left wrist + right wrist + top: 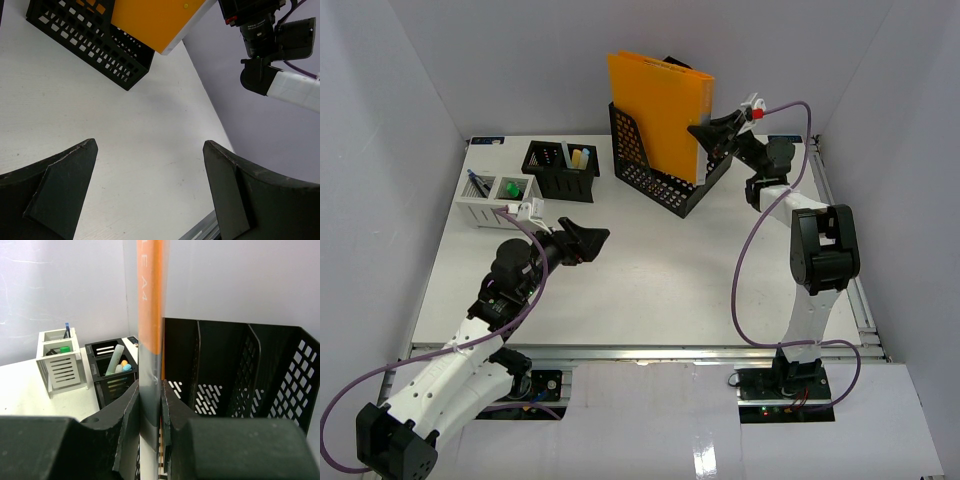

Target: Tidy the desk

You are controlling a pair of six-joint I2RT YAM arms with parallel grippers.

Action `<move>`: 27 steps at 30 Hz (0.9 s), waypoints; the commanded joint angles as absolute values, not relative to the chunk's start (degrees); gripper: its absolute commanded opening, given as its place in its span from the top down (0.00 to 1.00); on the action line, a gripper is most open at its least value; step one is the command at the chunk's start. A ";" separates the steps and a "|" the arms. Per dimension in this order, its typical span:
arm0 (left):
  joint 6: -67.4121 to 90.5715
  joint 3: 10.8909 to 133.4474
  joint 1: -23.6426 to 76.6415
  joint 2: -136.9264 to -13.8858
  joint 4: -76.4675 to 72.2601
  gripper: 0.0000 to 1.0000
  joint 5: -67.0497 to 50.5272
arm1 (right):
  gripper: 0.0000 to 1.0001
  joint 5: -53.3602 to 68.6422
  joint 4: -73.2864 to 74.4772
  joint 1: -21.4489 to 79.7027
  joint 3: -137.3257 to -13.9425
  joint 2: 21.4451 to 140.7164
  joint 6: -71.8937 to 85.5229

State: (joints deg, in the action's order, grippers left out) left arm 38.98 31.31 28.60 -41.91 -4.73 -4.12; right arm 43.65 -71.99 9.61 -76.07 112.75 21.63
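top external: white desk [650,290], white walls [520,60]

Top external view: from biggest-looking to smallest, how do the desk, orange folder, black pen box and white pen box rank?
1. desk
2. orange folder
3. black pen box and white pen box: about alike, so not ranked.

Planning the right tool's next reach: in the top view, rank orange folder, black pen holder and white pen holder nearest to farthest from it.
1. orange folder, clamped in the right tool.
2. black pen holder, mid-left.
3. white pen holder, far left.
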 commanded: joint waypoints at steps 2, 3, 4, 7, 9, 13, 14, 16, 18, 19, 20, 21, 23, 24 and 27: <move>38.52 33.24 28.30 -41.45 -4.28 0.02 -4.71 | 0.92 40.30 -97.16 9.16 -82.27 113.10 19.46; 38.41 33.39 28.30 -41.40 -3.97 0.02 -4.66 | 0.92 40.09 -96.96 9.31 -82.93 113.86 19.26; 38.33 33.40 28.30 -41.23 -3.71 0.02 -4.41 | 0.92 39.67 -96.78 9.32 -83.13 114.23 18.92; 38.29 33.13 28.27 -41.13 -3.66 0.02 -4.16 | 0.92 38.90 -96.83 9.34 -82.53 115.11 18.25; 38.47 32.75 28.23 -41.21 -3.98 0.02 -4.06 | 0.92 38.76 -97.37 9.39 -81.78 115.50 18.34; 38.85 32.34 28.27 -42.38 -5.33 0.02 -4.36 | 0.92 39.98 -99.45 10.16 -78.68 115.98 18.66; 38.85 32.34 28.22 -42.76 -5.59 0.02 -4.47 | 0.92 40.30 -100.04 10.43 -78.04 116.09 18.56; 38.97 32.21 28.26 -43.52 -6.04 0.02 -4.82 | 0.92 40.87 -101.22 10.98 -77.36 116.78 18.23; 38.98 32.30 28.26 -43.91 -6.33 0.02 -4.97 | 0.92 41.11 -102.18 11.07 -77.36 117.50 17.80; 38.95 32.34 28.30 -44.06 -6.33 0.02 -5.02 | 0.92 40.82 -102.30 11.07 -77.56 117.88 17.75; 39.02 32.34 28.29 -44.20 -6.32 0.02 -5.08 | 0.92 40.03 -102.31 11.08 -77.79 118.04 17.76; 38.96 32.28 28.24 -44.14 -6.26 0.02 -4.97 | 0.92 39.50 -102.37 11.14 -77.85 118.10 17.82; 38.88 32.26 28.26 -44.17 -6.24 0.02 -4.82 | 0.92 39.06 -102.44 11.35 -77.72 118.12 17.64; 38.85 32.18 28.30 -44.21 -6.28 0.02 -4.75 | 0.92 38.71 -102.44 11.58 -77.41 118.09 17.34; 38.93 31.91 28.30 -44.46 -6.67 0.02 -4.75 | 0.92 36.05 -102.05 12.53 -75.42 117.20 15.45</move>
